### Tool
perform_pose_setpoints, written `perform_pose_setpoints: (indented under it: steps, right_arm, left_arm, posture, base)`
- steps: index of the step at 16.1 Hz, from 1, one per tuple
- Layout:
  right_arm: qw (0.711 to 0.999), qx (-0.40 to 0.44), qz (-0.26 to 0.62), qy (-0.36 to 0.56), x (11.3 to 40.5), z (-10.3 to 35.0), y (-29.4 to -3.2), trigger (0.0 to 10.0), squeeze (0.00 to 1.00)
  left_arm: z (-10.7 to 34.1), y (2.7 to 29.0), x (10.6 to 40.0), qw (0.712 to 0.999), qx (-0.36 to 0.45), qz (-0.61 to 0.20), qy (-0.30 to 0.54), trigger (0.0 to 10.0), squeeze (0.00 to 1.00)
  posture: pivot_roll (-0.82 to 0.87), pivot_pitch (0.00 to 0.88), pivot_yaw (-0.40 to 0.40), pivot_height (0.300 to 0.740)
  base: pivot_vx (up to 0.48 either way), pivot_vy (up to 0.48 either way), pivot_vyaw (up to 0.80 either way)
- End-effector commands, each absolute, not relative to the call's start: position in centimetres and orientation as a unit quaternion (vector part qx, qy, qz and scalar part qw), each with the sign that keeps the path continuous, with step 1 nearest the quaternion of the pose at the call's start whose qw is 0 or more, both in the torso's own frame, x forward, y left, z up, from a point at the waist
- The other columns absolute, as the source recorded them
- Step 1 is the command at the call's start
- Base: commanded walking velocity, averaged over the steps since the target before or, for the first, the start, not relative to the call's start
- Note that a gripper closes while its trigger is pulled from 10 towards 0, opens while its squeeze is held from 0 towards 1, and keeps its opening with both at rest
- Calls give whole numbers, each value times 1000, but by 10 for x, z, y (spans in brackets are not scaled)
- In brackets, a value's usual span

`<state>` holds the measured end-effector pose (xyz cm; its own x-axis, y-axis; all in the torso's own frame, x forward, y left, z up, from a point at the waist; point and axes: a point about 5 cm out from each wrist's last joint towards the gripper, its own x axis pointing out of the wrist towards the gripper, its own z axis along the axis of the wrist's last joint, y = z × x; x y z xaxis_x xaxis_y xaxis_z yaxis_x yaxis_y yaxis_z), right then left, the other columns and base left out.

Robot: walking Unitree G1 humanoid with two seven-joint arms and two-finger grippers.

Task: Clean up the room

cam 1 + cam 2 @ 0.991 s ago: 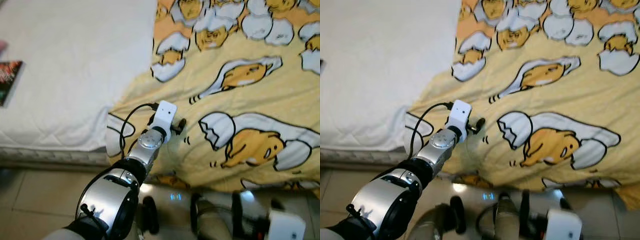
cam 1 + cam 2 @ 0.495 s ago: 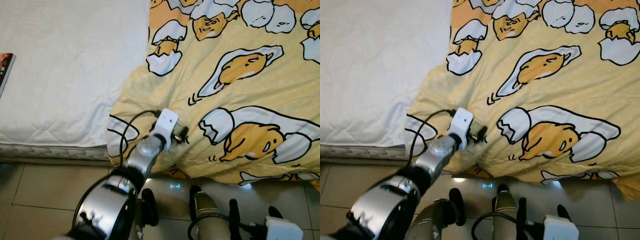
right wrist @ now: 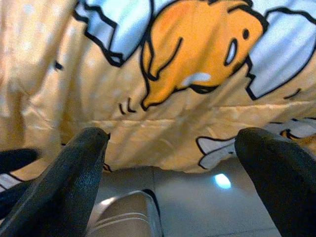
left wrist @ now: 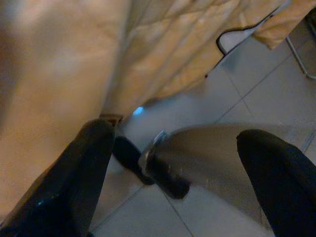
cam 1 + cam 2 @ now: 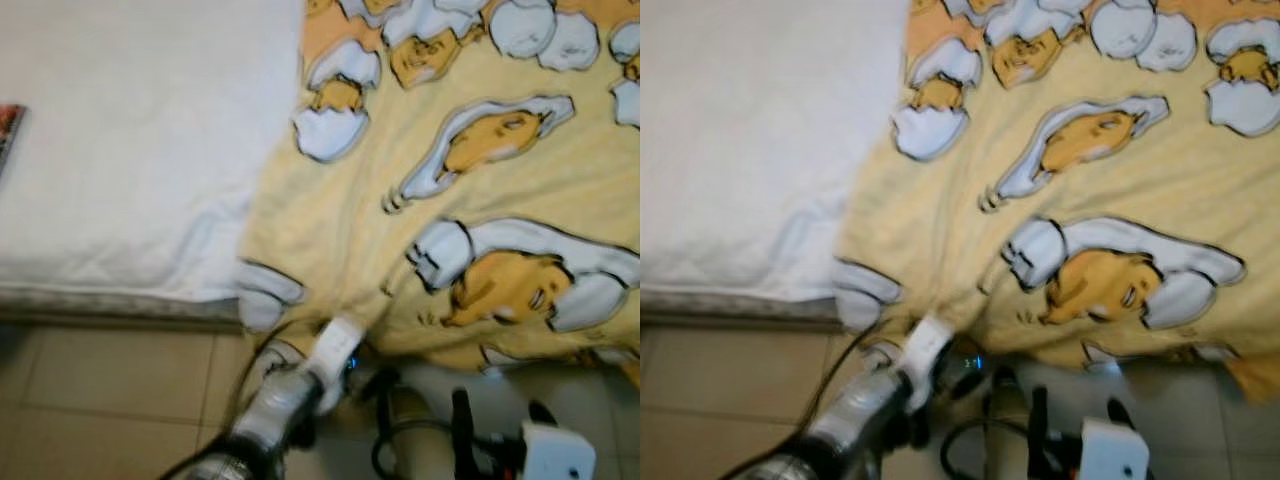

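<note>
My left end effector (image 4: 173,163) sits low at the near edge of the bed, right under the hanging hem of the yellow blanket (image 5: 480,200), and its two black fingers (image 4: 84,168) stand wide apart with nothing between them; through the gap I see tiled floor (image 4: 256,89) and part of my own silver leg. One finger lies just beside the blanket's drooping fold, though I cannot tell whether it touches the cloth. From the head camera, my left wrist (image 5: 335,350) with its white camera block and black cable shows at the blanket's lower edge, where the fabric bunches toward a corner with a white eggshell print. My right end effector (image 3: 168,163) is also spread wide and empty, pointing at the blanket's overhanging side, where an orange-yellow egg character in a cracked white shell is printed. The blanket, covered in these egg cartoons, drapes over the right part of the bed and spills over its near edge toward the floor. The left part of the bed shows a bare white quilted mattress (image 5: 130,150). At the far left edge of the mattress lies a sliver of a dark book (image 5: 8,135). The head views are blurred.
</note>
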<state>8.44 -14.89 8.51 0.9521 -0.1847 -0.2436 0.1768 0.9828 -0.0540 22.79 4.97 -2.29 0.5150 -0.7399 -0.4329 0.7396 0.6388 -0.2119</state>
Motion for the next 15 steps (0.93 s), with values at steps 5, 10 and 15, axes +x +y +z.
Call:
perform_pose_setpoints:
  steps: [5, 10, 15]
  right_arm:
    - [989, -17, -86, 118, 99, 77, -159, 10000, 278]
    - [995, -31, -83, 41, 153, 87, -176, 10000, 306]
    - [995, -71, -73, -15, 205, 98, -200, 10000, 286]
  left_arm:
    - [15, 76, 238, 893, -5, -412, 179, 10000, 0]
    - [103, 102, 291, 973, -21, -231, 13, 10000, 0]
    - [101, 126, 300, 974, 28, -225, 24, 10000, 0]
  posture:
    - [-240, 285, 122, 740]
    - [-158, 160, 105, 740]
    - [-81, 28, 85, 740]
  base:
    - [0, 0, 0]
    - [0, 0, 240]
    - [0, 0, 466]
